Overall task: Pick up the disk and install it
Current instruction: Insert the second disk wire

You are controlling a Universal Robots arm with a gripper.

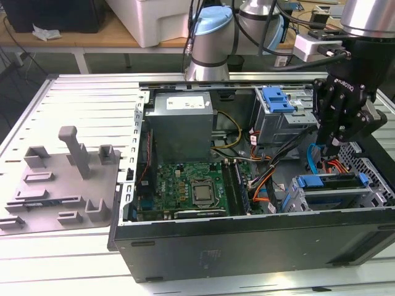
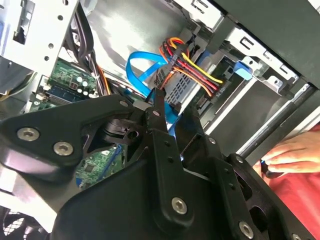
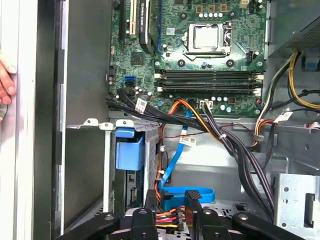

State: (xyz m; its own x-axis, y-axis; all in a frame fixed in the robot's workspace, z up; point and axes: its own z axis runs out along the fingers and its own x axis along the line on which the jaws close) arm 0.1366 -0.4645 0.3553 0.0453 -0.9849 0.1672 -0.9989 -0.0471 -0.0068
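tool (image 1: 334, 145) hangs inside open computer case (image 1: 247, 246) at exterior view's right, fingers (image 2: 159, 102) slightly parted, gripping nothing, tips beside blue ribbon cable (image 3: 175, 162) and red-yellow wire bundle (image 2: 192, 67). disk (image 1: 330, 183) seated in grey bay just below tool. person's hand (image 2: 292, 155) is beyond case edge.

Gripper (image 1: 336, 145) fingertips were masked by its own black linkage in the exterior view; jaw gap could not be judged there. The disk (image 1: 327, 183) sat edge-on in its bay, label not visible. In the second wrist view the gripper body covered most of the motherboard (image 2: 67, 82). A person's hand (image 2: 292, 155) was cut off by the picture's edge; in the first wrist view another hand (image 3: 6, 82) likewise.
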